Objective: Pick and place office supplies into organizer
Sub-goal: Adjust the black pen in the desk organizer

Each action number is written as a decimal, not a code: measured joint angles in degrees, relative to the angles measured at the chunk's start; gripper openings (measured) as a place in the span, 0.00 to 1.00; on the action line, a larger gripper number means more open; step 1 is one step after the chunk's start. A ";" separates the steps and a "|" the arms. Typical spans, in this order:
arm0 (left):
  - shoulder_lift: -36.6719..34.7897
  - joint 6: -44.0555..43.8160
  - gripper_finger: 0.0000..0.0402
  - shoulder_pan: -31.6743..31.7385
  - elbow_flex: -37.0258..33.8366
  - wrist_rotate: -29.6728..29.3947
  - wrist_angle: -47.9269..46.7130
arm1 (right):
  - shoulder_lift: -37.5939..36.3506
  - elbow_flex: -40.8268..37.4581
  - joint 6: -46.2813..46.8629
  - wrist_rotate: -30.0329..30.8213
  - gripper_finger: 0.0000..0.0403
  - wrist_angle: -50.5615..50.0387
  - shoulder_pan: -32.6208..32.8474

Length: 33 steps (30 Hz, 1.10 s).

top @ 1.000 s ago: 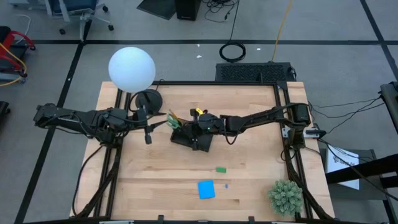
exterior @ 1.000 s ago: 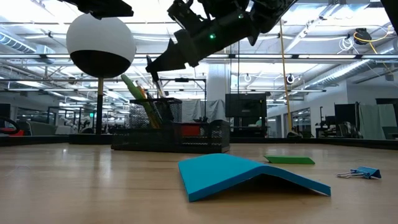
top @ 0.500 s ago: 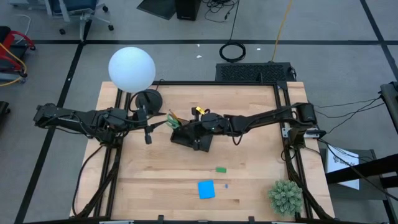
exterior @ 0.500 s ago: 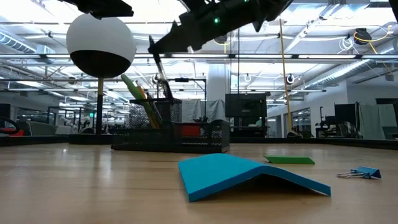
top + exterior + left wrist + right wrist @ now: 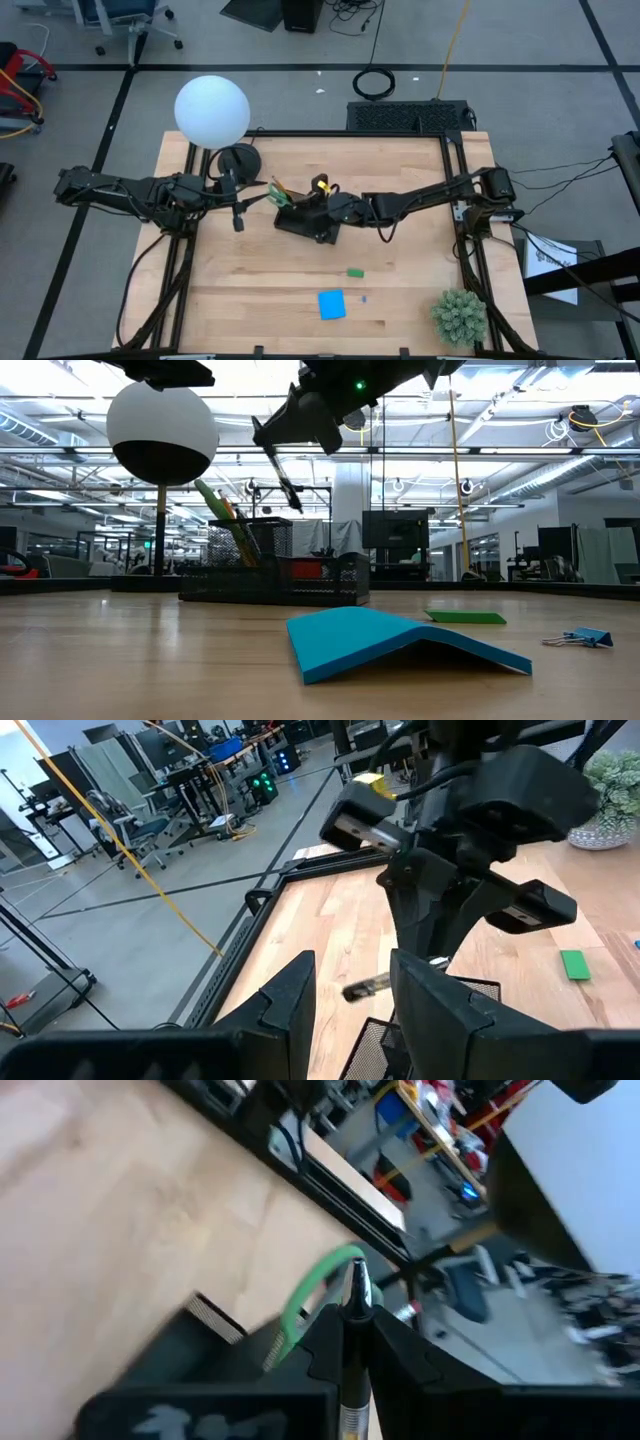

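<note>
Overhead, the right gripper (image 5: 272, 440) pinched a dark slim pen (image 5: 281, 476), tip slanting down. The black mesh organizer's tall pen compartment (image 5: 250, 545) stood just below it. The left gripper (image 5: 237, 212), jaws apart, waited beside.

Grey floor (image 5: 300, 50), office chair (image 5: 125, 20), ceiling lights (image 5: 560, 435), possibly glass partitions.

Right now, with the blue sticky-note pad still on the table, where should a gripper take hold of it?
The blue sticky-note pad lies arched, its middle ridge lifted off the table. Probably best to come straight down and pinch across two opposite edges, where the raised ridge gives the fingers purchase.
</note>
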 joint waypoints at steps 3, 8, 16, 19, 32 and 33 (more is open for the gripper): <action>0.00 0.00 0.33 0.00 0.00 -0.01 0.02 | 0.00 0.00 -3.13 3.81 0.04 -0.05 0.90; 0.00 -0.05 0.33 0.00 0.00 -0.01 0.02 | 0.65 0.00 -7.88 8.17 0.04 0.17 1.61; 0.00 -0.02 0.33 0.00 0.00 -0.03 0.07 | 3.76 -0.02 -16.96 16.08 0.04 1.38 2.30; 0.00 -0.02 0.33 0.01 0.00 -0.03 0.09 | 4.87 -0.02 -21.74 19.35 0.04 1.35 2.84; 0.00 -0.09 0.33 0.01 0.00 -0.03 0.28 | 10.26 -0.06 -45.12 28.59 0.04 7.59 3.16; 0.00 -0.05 0.33 0.00 0.00 -0.03 0.26 | 10.76 -0.04 -47.59 28.85 0.04 8.79 3.14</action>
